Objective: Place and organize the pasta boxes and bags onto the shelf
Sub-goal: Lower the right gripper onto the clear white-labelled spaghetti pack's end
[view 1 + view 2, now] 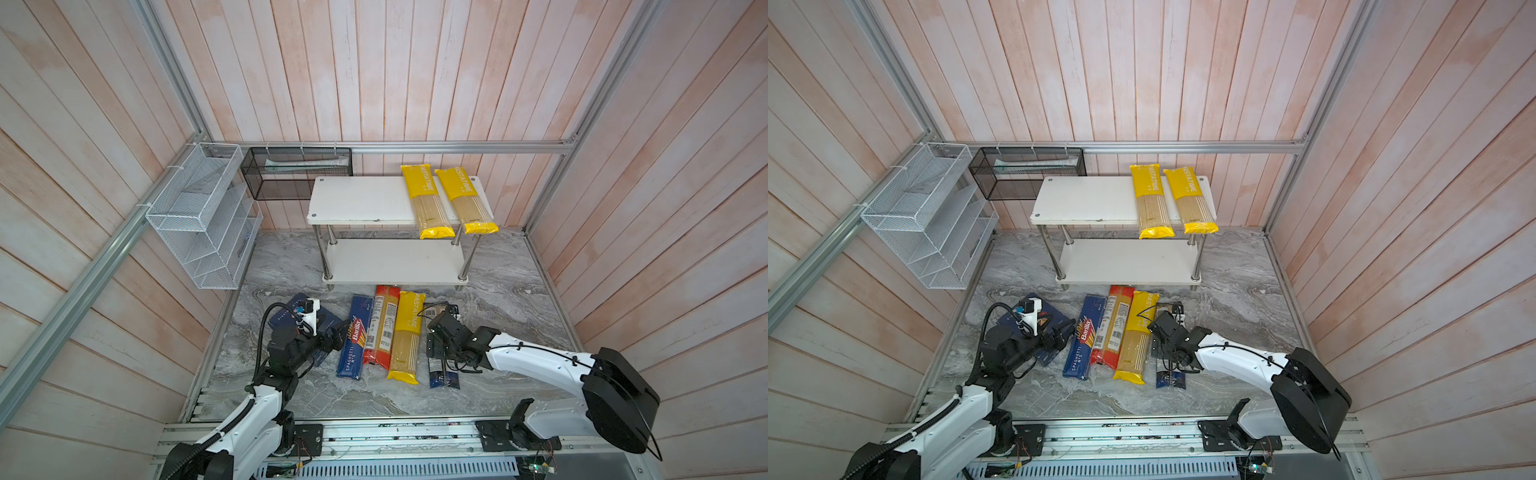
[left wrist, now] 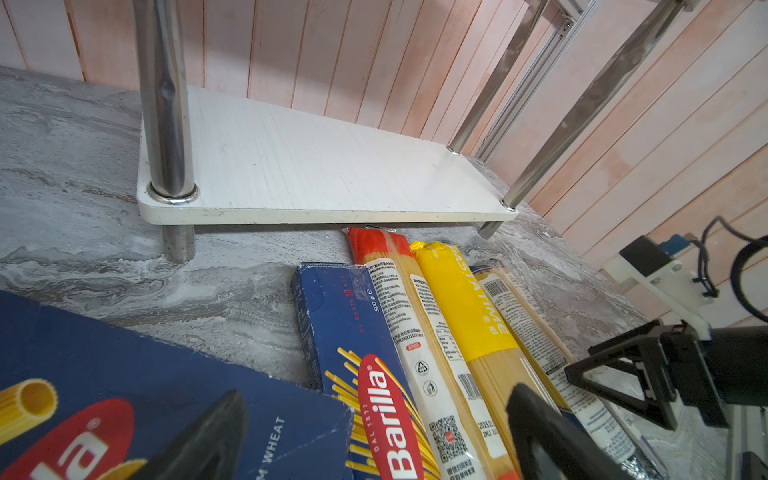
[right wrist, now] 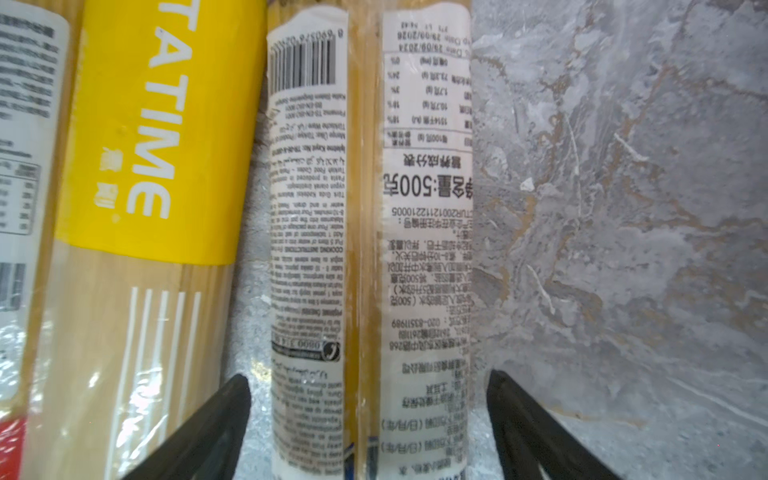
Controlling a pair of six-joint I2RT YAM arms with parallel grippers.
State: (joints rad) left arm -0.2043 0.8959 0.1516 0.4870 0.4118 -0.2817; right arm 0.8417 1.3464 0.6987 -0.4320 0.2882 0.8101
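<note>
one slim clear bag lies between the fingers of our right claw (image 3: 368, 376), spread wide, we judge to take it | wrist pitched down, forearm low | yellow bag (image 3: 137, 145) just beside | left claw (image 2: 376, 392) wide too, over the barilla boxes (image 2: 345, 324) | shelf (image 1: 365, 199) well beyond, yellow pair (image 1: 428, 199) atop

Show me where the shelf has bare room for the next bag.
Top board: bare from its left edge to the two yellow bags. Lower board: wholly bare. Crowded: the row of packs on the marble in front.
</note>
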